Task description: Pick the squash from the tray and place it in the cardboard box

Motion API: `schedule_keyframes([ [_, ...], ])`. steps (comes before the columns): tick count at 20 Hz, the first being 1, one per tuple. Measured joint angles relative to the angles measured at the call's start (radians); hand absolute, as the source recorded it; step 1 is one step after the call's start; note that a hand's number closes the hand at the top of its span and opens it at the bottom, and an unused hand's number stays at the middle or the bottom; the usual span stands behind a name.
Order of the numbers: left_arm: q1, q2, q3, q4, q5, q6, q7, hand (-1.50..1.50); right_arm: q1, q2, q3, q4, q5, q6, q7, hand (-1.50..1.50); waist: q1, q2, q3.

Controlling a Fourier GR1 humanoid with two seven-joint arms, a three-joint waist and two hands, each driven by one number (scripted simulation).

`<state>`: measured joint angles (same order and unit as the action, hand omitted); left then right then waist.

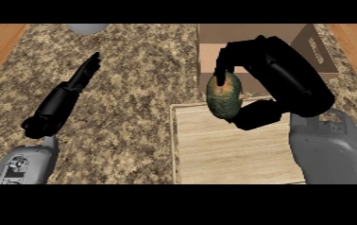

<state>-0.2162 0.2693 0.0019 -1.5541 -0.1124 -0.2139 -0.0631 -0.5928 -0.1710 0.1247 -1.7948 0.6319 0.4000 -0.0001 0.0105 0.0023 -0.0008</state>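
Speckled table (125,101). Right hand (279,77) grips squash (225,96) lifted above tray (230,153); carry step. Next: move beyond hand to box (230,39), release. Left hand (82,75) open, resting.

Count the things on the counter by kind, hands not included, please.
Squash: 1
Tray: 1
Cardboard box: 1
Grey object at the top edge: 1
Total: 4

Right hand curled, left hand flat.
Right hand (279,77) raised, fingers and thumb curled in a pinch; left hand (82,75) extended forward, fingers straight, forearm low at left.
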Motion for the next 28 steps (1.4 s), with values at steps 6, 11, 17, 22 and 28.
schedule_keyframes([
  [6, -0.020, -0.010, 0.001, 0.012, -0.007, -0.002, -0.001, 0.00, -0.200, -0.068, -0.121, 0.288, 0.022, -0.029, -0.055, 1.50, 0.006, 0.003, 0.000],
  [11, -0.030, -0.017, -0.001, 0.032, -0.016, -0.002, -0.017, 0.00, -0.297, -0.165, -0.110, 0.536, 0.091, 0.003, -0.149, 1.50, 0.015, 0.007, 0.000],
  [17, -0.028, -0.023, -0.010, 0.024, -0.021, -0.009, -0.015, 0.00, -0.381, -0.258, -0.071, 0.835, 0.161, 0.056, -0.290, 1.50, 0.029, 0.012, 0.001],
  [22, -0.045, -0.025, -0.008, 0.023, -0.018, -0.017, 0.000, 0.00, -0.459, -0.291, -0.012, 1.046, 0.246, 0.068, -0.385, -1.50, 0.034, 0.014, 0.001],
  [28, -0.043, -0.020, -0.001, 0.025, -0.013, -0.030, -0.011, 0.00, -0.521, -0.308, 0.026, 1.240, 0.287, 0.084, -0.582, -1.50, 0.040, 0.016, 0.001],
])
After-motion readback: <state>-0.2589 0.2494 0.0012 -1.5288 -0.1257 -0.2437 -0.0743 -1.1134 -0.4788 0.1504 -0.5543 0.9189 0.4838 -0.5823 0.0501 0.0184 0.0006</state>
